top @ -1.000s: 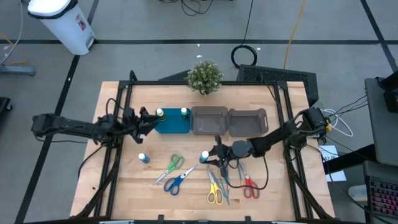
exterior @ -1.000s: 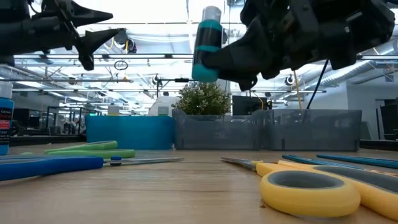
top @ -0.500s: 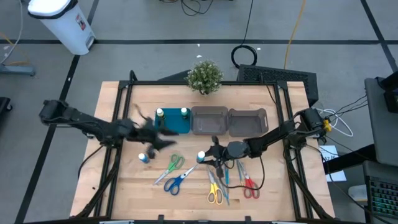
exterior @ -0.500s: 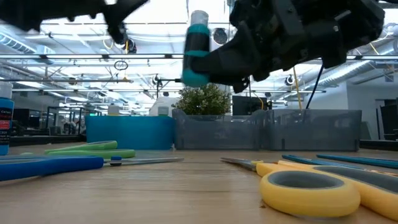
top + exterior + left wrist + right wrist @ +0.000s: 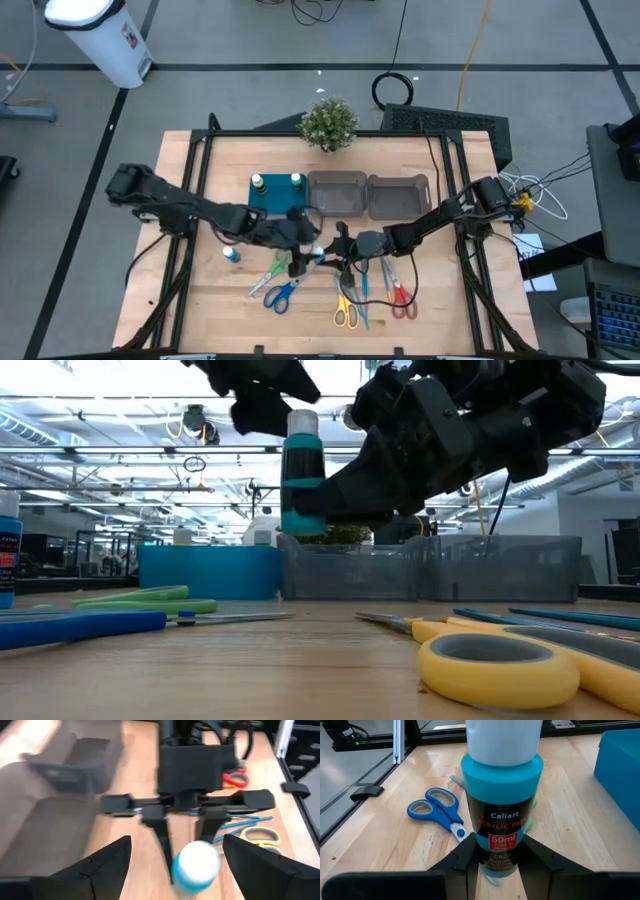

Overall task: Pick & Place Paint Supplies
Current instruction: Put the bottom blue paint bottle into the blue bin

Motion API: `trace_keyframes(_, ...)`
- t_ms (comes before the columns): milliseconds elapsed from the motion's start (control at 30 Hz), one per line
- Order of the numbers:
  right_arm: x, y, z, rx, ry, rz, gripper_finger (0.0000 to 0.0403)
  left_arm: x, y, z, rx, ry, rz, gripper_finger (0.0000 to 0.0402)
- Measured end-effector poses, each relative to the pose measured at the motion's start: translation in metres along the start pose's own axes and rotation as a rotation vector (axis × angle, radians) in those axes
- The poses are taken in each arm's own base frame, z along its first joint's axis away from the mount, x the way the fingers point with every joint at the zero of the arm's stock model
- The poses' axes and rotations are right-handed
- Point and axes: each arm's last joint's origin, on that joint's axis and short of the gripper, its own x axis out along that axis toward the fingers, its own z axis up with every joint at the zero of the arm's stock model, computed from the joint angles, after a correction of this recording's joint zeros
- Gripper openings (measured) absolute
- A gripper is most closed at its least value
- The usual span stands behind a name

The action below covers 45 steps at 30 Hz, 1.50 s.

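Mid-counter, the right gripper (image 5: 335, 250) is clamped low on the teal paint bottle (image 5: 302, 475), upright, cap up. The left gripper (image 5: 175, 865), fingers spread wide, sits right at its 9 o'clock side, seemingly bracketing the cap; looks like a handover toward the teal tray (image 5: 270, 203) at 11 o'clock.

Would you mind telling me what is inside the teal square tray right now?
Two small white-capped bottles stand along the far edge of the teal square tray. Its near right corner is covered by the left arm, so nothing can be told there.
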Motion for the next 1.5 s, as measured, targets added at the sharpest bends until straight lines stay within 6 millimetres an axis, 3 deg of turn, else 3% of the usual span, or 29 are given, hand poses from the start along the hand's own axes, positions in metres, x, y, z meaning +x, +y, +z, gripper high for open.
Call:
trace_keyframes(100, 0.0, 0.0, -0.001, -0.006, 0.004, -0.001, 0.0098, 0.007, -0.002, -0.003, 0.027, 0.028, -0.027, 0.0324)
trace_keyframes(533, 0.0, -0.001, 0.0, -0.014, -0.001, -0.002, 0.0098, 0.003, -0.01, -0.007, 0.031, 0.073, -0.091, 0.027)
trace_keyframes(967, 0.0, -0.001, 0.0, -0.014, -0.001, -0.001, 0.0098, 0.015, -0.007, -0.013, 0.056, 0.102, -0.056, 0.0217)
trace_keyframes(1500, 0.0, -0.001, 0.0, -0.015, 0.003, -0.002, 0.0098, 0.012, -0.004, -0.007, 0.042, 0.064, -0.059, 0.016)
